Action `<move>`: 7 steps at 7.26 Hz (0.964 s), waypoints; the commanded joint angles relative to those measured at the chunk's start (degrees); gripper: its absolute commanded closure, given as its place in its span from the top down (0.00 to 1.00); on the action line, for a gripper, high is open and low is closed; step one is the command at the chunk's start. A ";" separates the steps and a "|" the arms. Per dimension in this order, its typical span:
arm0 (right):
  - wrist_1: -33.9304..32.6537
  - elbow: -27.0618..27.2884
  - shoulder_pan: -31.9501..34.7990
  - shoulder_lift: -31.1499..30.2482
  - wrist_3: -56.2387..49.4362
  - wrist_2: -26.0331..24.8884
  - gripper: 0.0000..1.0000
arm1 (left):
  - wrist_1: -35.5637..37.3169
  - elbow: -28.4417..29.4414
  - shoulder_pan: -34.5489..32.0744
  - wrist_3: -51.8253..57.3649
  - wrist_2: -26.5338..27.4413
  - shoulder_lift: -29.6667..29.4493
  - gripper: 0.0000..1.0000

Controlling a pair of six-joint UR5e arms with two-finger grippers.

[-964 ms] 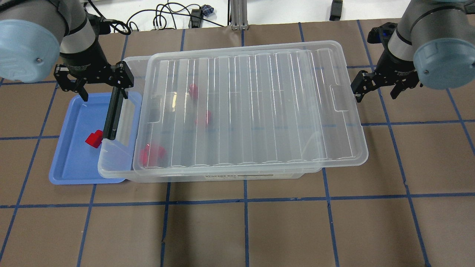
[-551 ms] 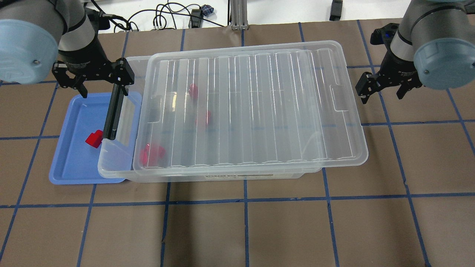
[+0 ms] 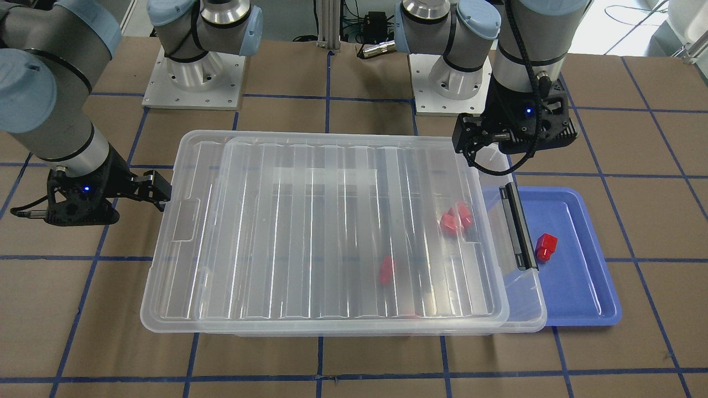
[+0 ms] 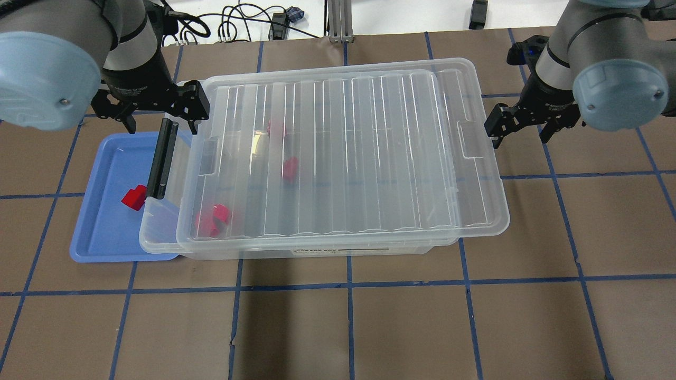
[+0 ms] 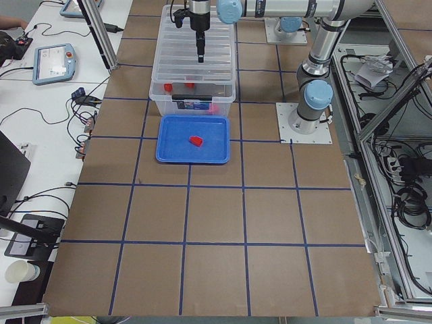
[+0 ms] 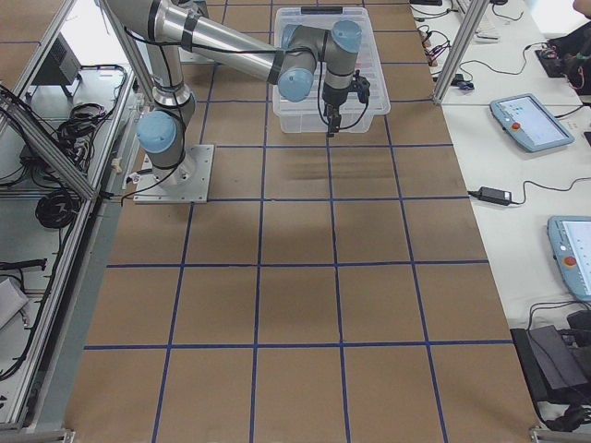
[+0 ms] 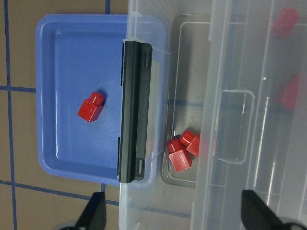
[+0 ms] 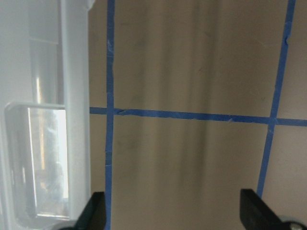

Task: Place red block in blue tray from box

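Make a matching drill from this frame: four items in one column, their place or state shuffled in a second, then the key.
Items
1. lone red block
2. lid
3. black latch clip
4. right gripper

Place or state
A. open, over the table just past the lid's end
B. on the end of the box that overhangs the blue tray
C. lying in the blue tray
D. resting on the box, shifted so the latch end is uncovered

Pairs: 1-C, 2-D, 3-B, 4-A

Red blocks (image 4: 289,169) hazy behind the ribbed lid (image 4: 369,158); blue tray's (image 4: 105,211) edge beneath the box (image 4: 154,238)
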 commanded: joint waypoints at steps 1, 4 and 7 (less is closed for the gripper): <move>-0.25 -0.41 2.53 -0.16 2.27 0.05 1.00 | 0.44 0.89 1.17 0.45 -5.31 0.05 1.00; -0.17 -0.93 2.45 0.02 1.92 -0.30 1.00 | 0.08 1.33 1.18 0.53 -5.57 -0.48 1.00; 7.51 -8.11 2.45 -1.38 2.18 -1.00 1.00 | -0.27 1.25 0.30 4.12 -5.49 0.47 1.00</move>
